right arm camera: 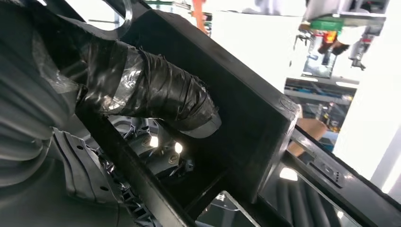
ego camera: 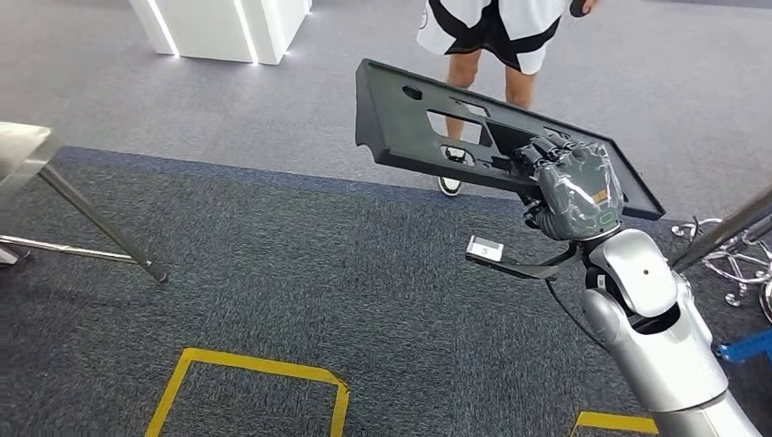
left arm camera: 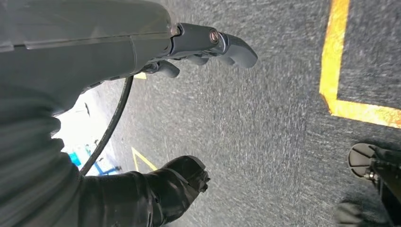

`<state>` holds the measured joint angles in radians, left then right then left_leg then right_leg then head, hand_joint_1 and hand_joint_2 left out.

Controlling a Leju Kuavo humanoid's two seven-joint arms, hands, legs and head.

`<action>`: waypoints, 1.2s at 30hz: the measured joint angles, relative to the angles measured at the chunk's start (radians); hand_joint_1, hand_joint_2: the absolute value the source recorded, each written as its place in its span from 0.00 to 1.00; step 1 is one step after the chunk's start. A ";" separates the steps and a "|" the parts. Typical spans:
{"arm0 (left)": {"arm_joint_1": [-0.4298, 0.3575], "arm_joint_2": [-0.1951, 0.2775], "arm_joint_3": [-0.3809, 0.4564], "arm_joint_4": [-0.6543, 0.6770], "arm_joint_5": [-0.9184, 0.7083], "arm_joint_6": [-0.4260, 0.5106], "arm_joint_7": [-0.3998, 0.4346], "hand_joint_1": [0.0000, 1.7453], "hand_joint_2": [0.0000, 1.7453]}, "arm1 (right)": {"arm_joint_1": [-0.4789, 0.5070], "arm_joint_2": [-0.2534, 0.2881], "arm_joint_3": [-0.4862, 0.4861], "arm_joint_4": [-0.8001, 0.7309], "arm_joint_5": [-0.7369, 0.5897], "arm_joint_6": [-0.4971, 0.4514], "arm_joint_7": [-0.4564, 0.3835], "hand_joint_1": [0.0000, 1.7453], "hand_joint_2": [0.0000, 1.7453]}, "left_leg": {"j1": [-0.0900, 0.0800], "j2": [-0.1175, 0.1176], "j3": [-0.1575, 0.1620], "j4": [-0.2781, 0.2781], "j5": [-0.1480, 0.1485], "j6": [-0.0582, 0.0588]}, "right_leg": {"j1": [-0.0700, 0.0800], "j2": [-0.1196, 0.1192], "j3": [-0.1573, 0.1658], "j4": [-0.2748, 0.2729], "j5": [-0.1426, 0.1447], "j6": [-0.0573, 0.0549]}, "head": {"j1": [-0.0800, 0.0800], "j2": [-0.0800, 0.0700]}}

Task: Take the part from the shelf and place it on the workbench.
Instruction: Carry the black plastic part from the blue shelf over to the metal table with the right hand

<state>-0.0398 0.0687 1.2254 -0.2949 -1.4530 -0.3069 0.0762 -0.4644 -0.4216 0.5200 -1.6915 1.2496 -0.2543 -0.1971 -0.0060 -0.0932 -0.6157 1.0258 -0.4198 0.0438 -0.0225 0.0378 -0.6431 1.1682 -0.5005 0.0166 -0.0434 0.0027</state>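
Observation:
The part (ego camera: 428, 127) is a long, flat black plastic panel with several cut-outs, held up in the air over the carpet and tilted. My right hand (ego camera: 575, 189), wrapped in grey tape and film, grips the panel at a cut-out near its right end. In the right wrist view the taped thumb (right arm camera: 156, 92) hooks over a black wall of the part (right arm camera: 246, 109). My left hand (left arm camera: 71, 71) hangs over the dark carpet with its fingers (left arm camera: 227, 45) stretched out and the thumb (left arm camera: 179, 182) apart, holding nothing.
A person (ego camera: 496, 27) stands on the grey floor just behind the panel. A metal table edge (ego camera: 23, 150) and its slanted leg (ego camera: 100, 223) are at the left. Chrome tubing (ego camera: 728, 246) is at the right. Yellow tape (ego camera: 264, 373) marks the carpet in front of me.

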 joint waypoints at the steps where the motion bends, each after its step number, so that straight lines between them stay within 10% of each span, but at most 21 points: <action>1: -0.001 -0.001 -0.003 0.000 -0.005 0.005 -0.005 0.00 1.00 | 0.001 -0.002 0.000 0.000 -0.004 0.000 0.003 1.00 1.00 | 0.000 -0.013 -0.004 0.008 -0.003 -0.003 | -0.002 0.025 0.022 -0.056 0.022 -0.002 | 0.000 0.000; 3: 0.001 -0.002 -0.006 0.000 -0.013 0.009 -0.015 0.00 1.00 | 0.007 -0.005 -0.004 -0.003 -0.030 0.003 0.006 1.00 1.00 | 0.003 -0.038 -0.017 0.016 -0.004 -0.012 | -0.002 0.053 0.039 -0.103 0.028 -0.006 | 0.000 0.000; 5: 0.007 -0.001 -0.008 0.000 -0.017 0.007 -0.024 0.00 1.00 | 0.013 -0.007 -0.010 -0.010 -0.058 0.006 0.003 1.00 1.00 | 0.007 -0.060 -0.026 0.014 0.000 -0.024 | -0.001 0.029 0.042 -0.111 0.029 -0.012 | 0.000 0.000; 9: 0.011 -0.001 -0.009 0.000 -0.015 -0.014 -0.035 0.00 1.00 | 0.016 -0.006 -0.022 -0.022 -0.066 0.013 -0.005 1.00 1.00 | 0.004 0.053 -0.089 0.145 -0.071 -0.044 | -0.002 -0.027 0.062 -0.129 0.031 -0.030 | -0.009 0.000; 12: 0.010 -0.002 -0.008 0.000 -0.008 -0.022 -0.034 0.00 1.00 | 0.015 -0.006 -0.029 -0.022 -0.064 0.020 -0.009 1.00 1.00 | 0.015 0.086 -0.162 0.283 -0.116 -0.054 | 0.003 -0.073 0.067 -0.129 0.025 -0.033 | -0.010 0.000; 18: 0.012 -0.002 -0.002 0.000 -0.004 -0.026 -0.021 0.00 1.00 | 0.004 -0.006 -0.037 -0.023 -0.068 0.029 -0.013 1.00 1.00 | 0.000 0.148 -0.020 0.011 -0.005 -0.032 | 0.008 -0.144 0.086 -0.130 0.006 -0.015 | -0.010 0.000; 22: 0.016 0.003 0.000 0.000 -0.004 -0.026 -0.019 0.00 1.00 | -0.002 -0.007 -0.040 -0.023 -0.068 0.035 -0.013 1.00 1.00 | -0.003 0.104 -0.009 -0.008 0.002 -0.004 | 0.002 -0.131 0.087 -0.112 -0.016 0.007 | -0.009 0.000; 26: 0.010 0.003 0.000 -0.001 -0.004 -0.020 -0.018 0.00 1.00 | -0.005 -0.010 -0.041 -0.023 -0.067 0.038 -0.013 1.00 1.00 | -0.001 0.063 0.000 -0.015 0.004 0.012 | 0.001 -0.042 -0.031 0.115 -0.117 0.012 | -0.007 0.000; 28: 0.009 0.003 0.000 -0.002 -0.005 -0.017 -0.017 0.00 1.00 | -0.005 -0.011 -0.042 -0.022 -0.067 0.039 -0.013 1.00 1.00 | -0.003 0.036 0.001 -0.009 0.001 0.013 | 0.001 -0.036 -0.065 0.153 -0.102 0.013 | -0.007 0.000; 32: 0.008 -0.001 0.002 -0.002 -0.010 -0.016 -0.022 0.00 1.00 | -0.015 -0.013 -0.042 -0.022 -0.067 0.042 -0.009 1.00 1.00 | -0.002 -0.017 -0.001 0.009 -0.011 0.002 | -0.004 0.022 0.024 -0.074 0.028 0.004 | -0.007 0.000; 36: 0.013 -0.004 0.005 -0.004 -0.012 -0.010 -0.033 0.00 1.00 | -0.027 -0.017 -0.045 -0.022 -0.066 0.052 -0.002 1.00 1.00 | 0.006 -0.051 -0.017 0.010 -0.011 -0.020 | -0.001 0.015 0.049 -0.126 0.027 -0.007 | -0.007 0.000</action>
<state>-0.0265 0.0651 1.2307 -0.2993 -1.4651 -0.3171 0.0434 -0.4916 -0.4387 0.4753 -1.7140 1.1833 -0.2026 -0.1989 0.0001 -0.1443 -0.6323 1.0353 -0.4313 0.0234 -0.0239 0.0529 -0.5939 1.0424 -0.4735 0.0092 -0.0502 0.0027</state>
